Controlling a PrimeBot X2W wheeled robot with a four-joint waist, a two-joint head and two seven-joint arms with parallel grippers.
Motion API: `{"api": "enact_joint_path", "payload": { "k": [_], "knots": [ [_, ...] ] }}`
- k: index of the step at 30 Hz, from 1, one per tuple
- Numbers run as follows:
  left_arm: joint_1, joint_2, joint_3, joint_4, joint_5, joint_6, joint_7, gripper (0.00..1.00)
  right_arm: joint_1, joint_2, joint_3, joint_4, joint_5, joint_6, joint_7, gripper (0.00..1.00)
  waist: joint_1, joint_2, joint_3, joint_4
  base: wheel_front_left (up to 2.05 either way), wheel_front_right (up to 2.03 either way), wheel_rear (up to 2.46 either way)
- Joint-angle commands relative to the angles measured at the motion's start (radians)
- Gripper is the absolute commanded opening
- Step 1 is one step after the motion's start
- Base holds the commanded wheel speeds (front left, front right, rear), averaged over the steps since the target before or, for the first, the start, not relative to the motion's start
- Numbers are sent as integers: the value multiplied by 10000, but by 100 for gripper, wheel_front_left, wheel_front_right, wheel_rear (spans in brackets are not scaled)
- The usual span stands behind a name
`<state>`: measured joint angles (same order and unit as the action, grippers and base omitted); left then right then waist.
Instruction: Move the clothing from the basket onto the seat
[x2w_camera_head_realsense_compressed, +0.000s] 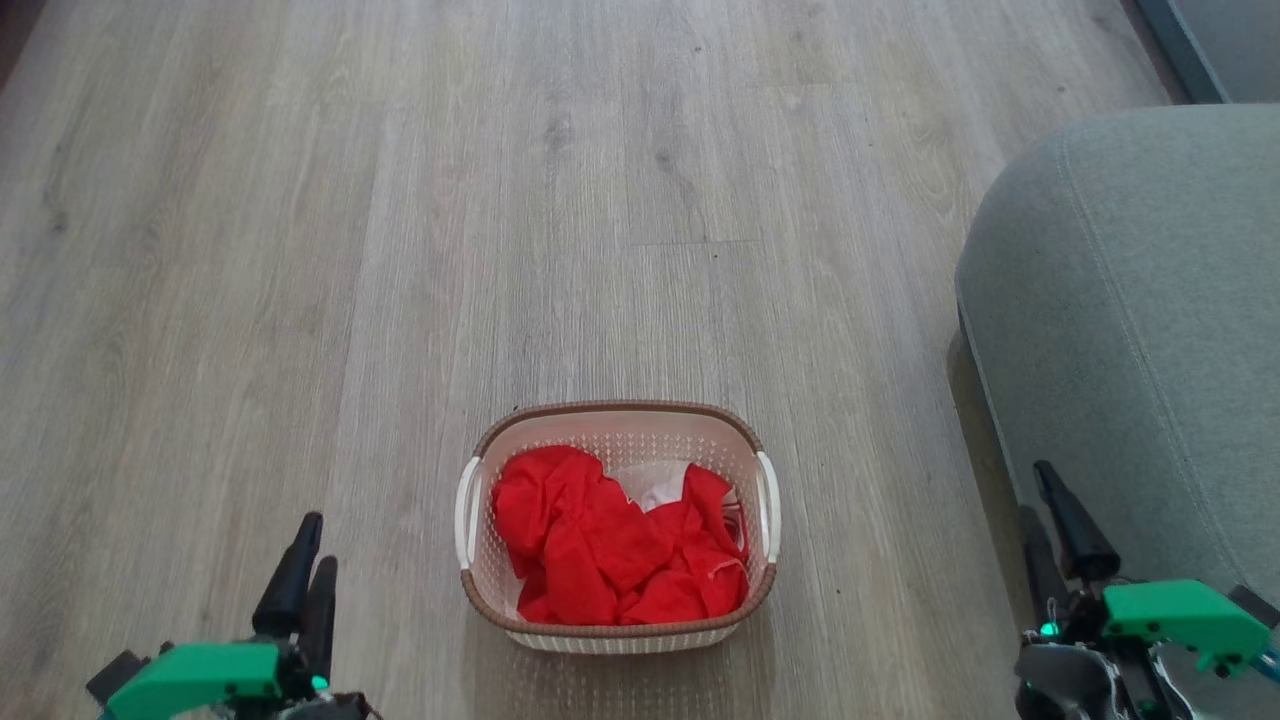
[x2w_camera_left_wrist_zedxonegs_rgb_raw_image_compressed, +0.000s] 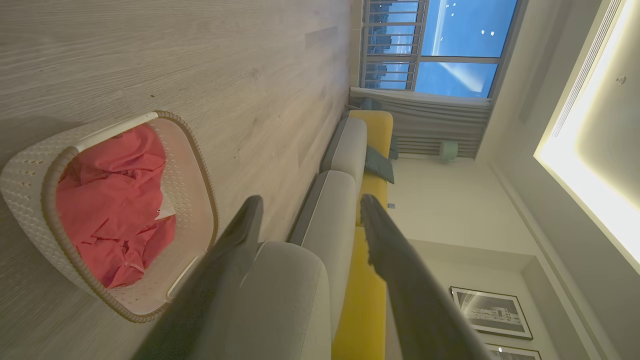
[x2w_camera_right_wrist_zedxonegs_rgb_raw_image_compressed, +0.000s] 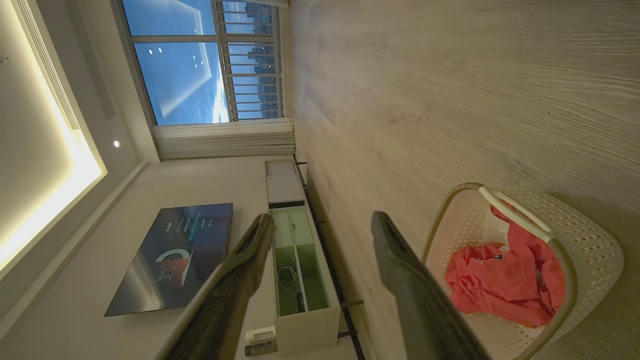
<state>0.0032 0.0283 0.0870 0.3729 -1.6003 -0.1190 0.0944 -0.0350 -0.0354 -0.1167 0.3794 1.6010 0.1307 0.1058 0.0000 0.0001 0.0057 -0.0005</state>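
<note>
Left pincer (x2w_camera_head_realsense_compressed: 318, 545): seen at the lower left of the head view, above the floor and apart from the basket. In the left wrist view its fingers are held well parted, and nothing is gripped.
Right pincer (x2w_camera_head_realsense_compressed: 1036, 492): seen at the lower right, just beside the seat's front edge. In the right wrist view its fingers are likewise spread, and nothing is held.
Basket (x2w_camera_head_realsense_compressed: 620, 408): set on the floor between the two pincers and a little ahead of them, near the seat but not touching it.
Clothing (x2w_camera_head_realsense_compressed: 600, 550): red garments are crumpled into one heap inside the basket. A small pale cloth (x2w_camera_head_realsense_compressed: 655, 483) is tucked at the far side, partly covered by the red.
Handling: the pieces are judged light, limp and not fragile. Sagging and trailing are to be expected, and tangled folds may bring up more than one piece.
Hold: a raised fold near the middle of the heap is judged best, pinched from above and kept off the perforated wall so the light basket is not dragged along.
Seat (x2w_camera_head_realsense_compressed: 1130, 330): grey-green upholstery with stitched seams, to the right of the basket.
Floor (x2w_camera_head_realsense_compressed: 400, 250): pale wood planks are laid beyond.
</note>
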Motion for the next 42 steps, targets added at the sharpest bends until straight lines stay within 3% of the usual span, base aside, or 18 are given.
{"api": "enact_joint_path", "payload": {
  "k": [1,15,42],
  "knots": [
    [-571,69,-47,-317,120,-11,-92,100,-599,-88,107,-318,-122,2,-99,100,0,-1,8,-1,0,0,0],
    [-1025,245,-202,-159,1026,-23,-515,100,-1206,-371,803,-72,-729,2,-588,100,0,-1,61,-10,0,0,0],
    [-1773,350,-185,-14,5234,-48,-1333,100,-2394,-676,1855,637,-4222,1,-1418,100,0,-1,165,-28,0,0,0]
  ]
}}
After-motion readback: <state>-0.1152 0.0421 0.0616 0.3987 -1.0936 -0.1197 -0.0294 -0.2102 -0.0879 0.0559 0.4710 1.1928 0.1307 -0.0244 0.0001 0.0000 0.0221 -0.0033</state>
